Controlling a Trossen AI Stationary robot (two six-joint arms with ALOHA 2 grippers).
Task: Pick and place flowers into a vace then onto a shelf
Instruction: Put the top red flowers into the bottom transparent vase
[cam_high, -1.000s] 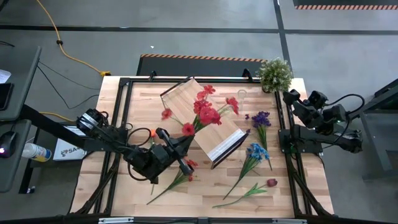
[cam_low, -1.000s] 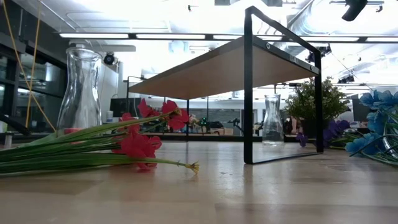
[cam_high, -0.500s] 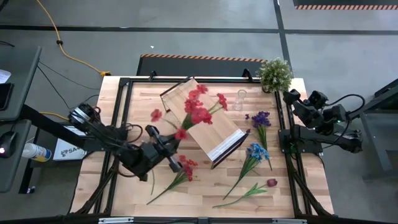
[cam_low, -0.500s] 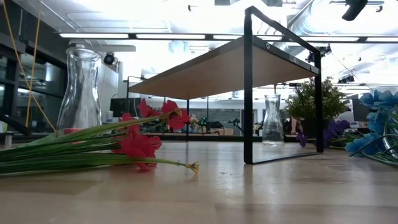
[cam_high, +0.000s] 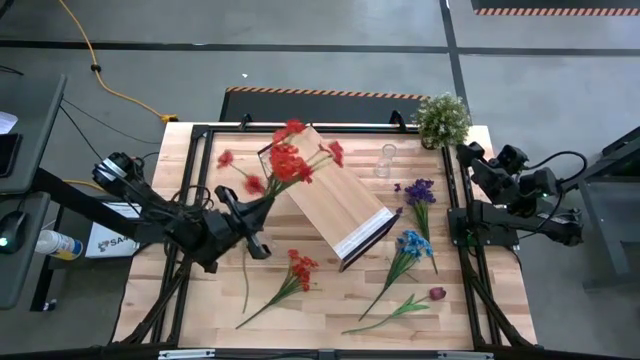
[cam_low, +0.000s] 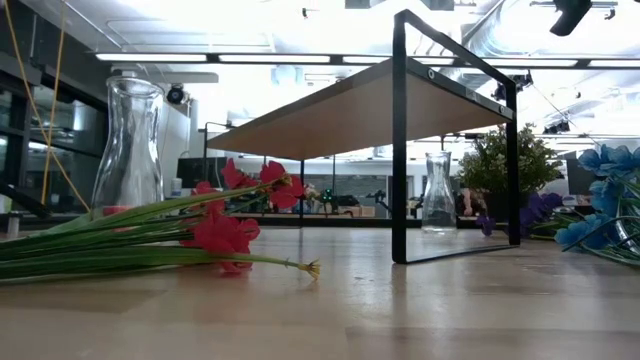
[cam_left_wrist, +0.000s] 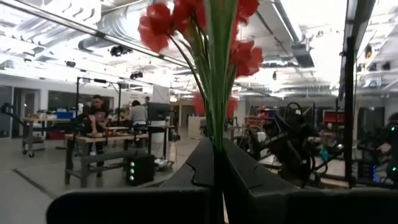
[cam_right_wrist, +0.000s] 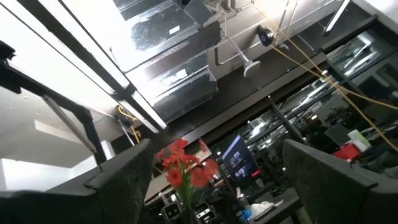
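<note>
— Tabletop (cam_high: 330, 300) status? Light wood planks, black frame rails round edges, grey concrete floor beyond w/ yellow cable.

— Left gripper (cam_high: 243, 212)?

— Over left-centre of table, fingers clamped on green stems of red flowers (cam_high: 285, 160); blooms raised over far-left corner of shelf (cam_high: 335, 200). In left wrist view, stems pinched between dark fingers (cam_left_wrist: 249, 180), red blooms (cam_left_wrist: 205, 25) up against ceiling.

— Shelf?

— Sits diagonal mid-table, white strip at near-right end; in low view seen as raised board on black legs (cam_low: 400, 140).

— Other flowers?

— Flat on table: red/orange bunch (cam_high: 295, 270) near front-centre, blue one (cam_high: 408, 245) and purple one (cam_high: 420, 192) right of shelf, dark red bloom (cam_high: 436, 293) near front-right. Small glass vase (cam_high: 385, 160) upright just beyond shelf; bigger glass carafe (cam_low: 128, 140) left in low view. Bushy potted plant (cam_high: 442, 118) at far-right corner.

— Right gripper (cam_high: 470, 155)?

— Parked at right edge, near plant, pointed upward; fingers spread apart, holding nothing.

— Room?

— Workshop: ceiling ducts, strip lights, benches, persons (cam_left_wrist: 96, 115) at far bench.
</note>
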